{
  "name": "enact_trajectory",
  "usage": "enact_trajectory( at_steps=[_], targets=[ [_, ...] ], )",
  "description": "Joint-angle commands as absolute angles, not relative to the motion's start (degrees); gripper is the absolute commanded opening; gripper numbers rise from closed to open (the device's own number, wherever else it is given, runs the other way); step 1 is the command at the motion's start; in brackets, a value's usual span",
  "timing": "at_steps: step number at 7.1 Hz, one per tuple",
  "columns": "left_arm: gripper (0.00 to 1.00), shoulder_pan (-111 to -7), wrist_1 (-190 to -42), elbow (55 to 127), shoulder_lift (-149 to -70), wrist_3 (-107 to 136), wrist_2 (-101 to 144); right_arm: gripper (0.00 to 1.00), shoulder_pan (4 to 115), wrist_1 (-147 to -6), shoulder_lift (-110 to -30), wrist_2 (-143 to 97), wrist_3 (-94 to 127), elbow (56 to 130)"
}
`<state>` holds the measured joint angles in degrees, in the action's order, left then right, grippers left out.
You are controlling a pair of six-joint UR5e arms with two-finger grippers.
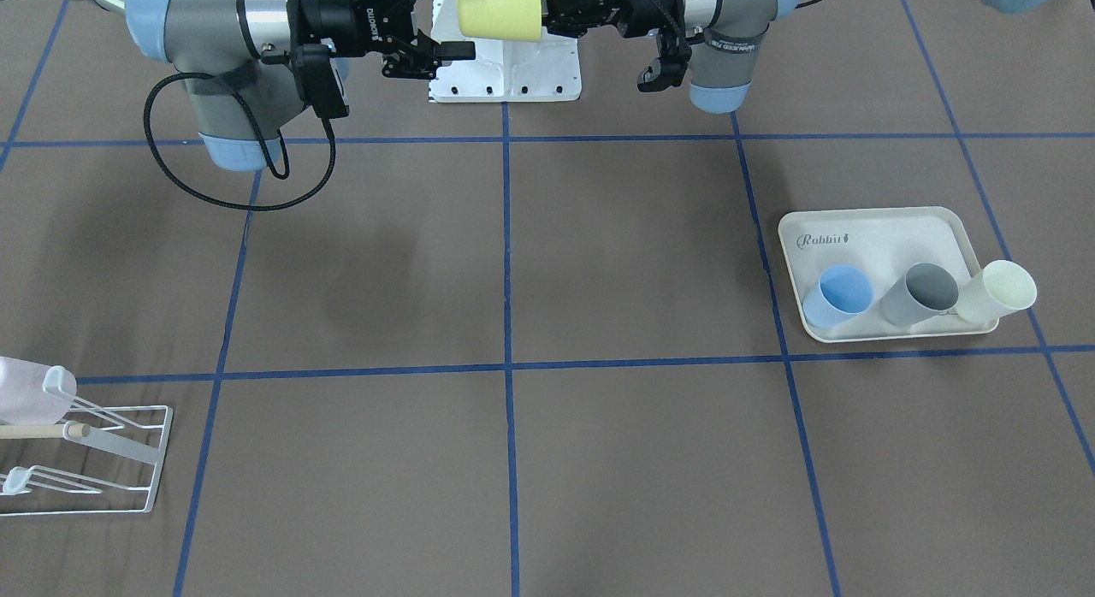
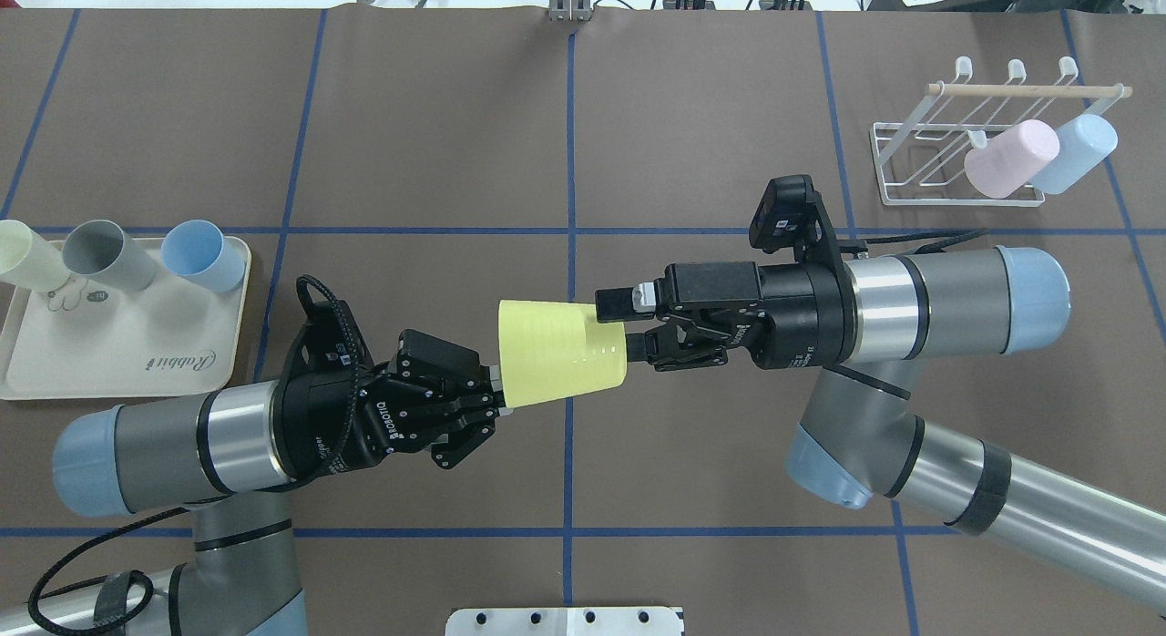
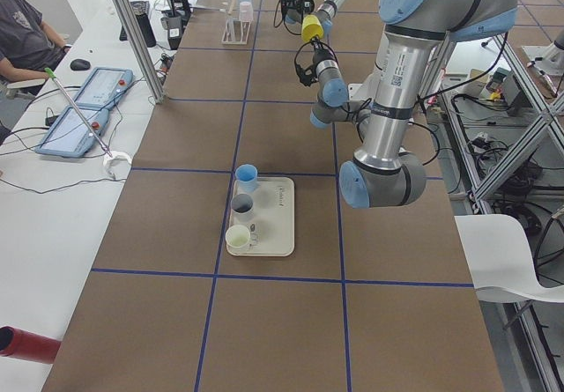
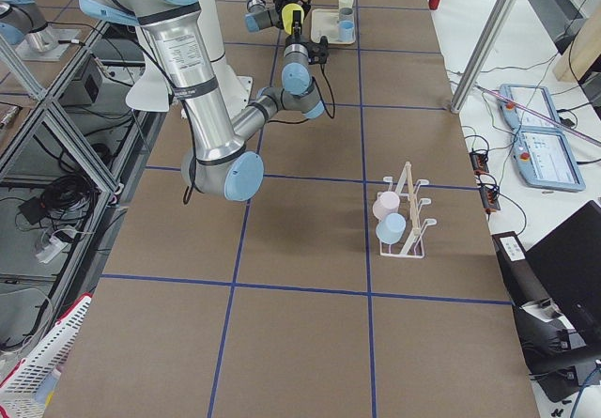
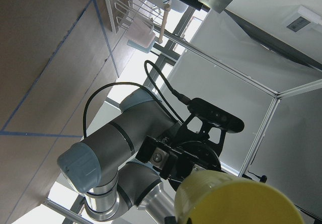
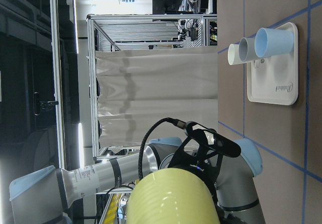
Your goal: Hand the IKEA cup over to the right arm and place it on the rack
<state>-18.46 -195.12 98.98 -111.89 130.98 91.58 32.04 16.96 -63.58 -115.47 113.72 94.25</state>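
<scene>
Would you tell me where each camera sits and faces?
Front: across the table, facing the robot; arms meet at yellow cup.
Overhead: behind the robot, looking down; left gripper, right gripper.
Left side: table's left end; left arm near.
Right side: opposite end; right arm near, rack.
Left wrist: faces the right arm.
Right wrist: faces the left arm, tray.
All six share the yellow cup.

Clear brown table [image 2: 710,117] lies between the right gripper [image 2: 630,326] and the white wire rack [image 2: 879,162].
On the rack, a pink plastic cup [image 2: 1011,158] and a pale blue plastic cup [image 2: 1079,153] take two of the three pegs in the row nearer the gripper, while three pegs by the wooden dowel [image 2: 1029,90] are bare. Straight ahead of the gripper, the yellow plastic cup [image 2: 560,349] and the left gripper [image 2: 496,394] bar the way.
</scene>
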Motion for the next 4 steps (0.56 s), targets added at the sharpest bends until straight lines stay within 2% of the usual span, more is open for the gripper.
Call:
enact_trajectory(
  at_steps=[1, 3, 4],
  targets=[
    [0.0, -18.5, -195.0, 99.0, -112.1, 131.0, 91.6, 0.99, 32.0, 16.6, -63.5, -115.4, 113.6, 94.2],
    [0.0, -18.5, -194.9, 98.4, -112.1, 131.0, 91.6, 0.98, 32.0, 16.7, -63.3, -115.3, 113.7, 94.3],
    [0.0, -18.5, -194.9, 98.0, -112.4, 131.0, 91.6, 0.91, 32.0, 16.7, -63.4, -115.3, 113.6, 94.3]
  ],
)
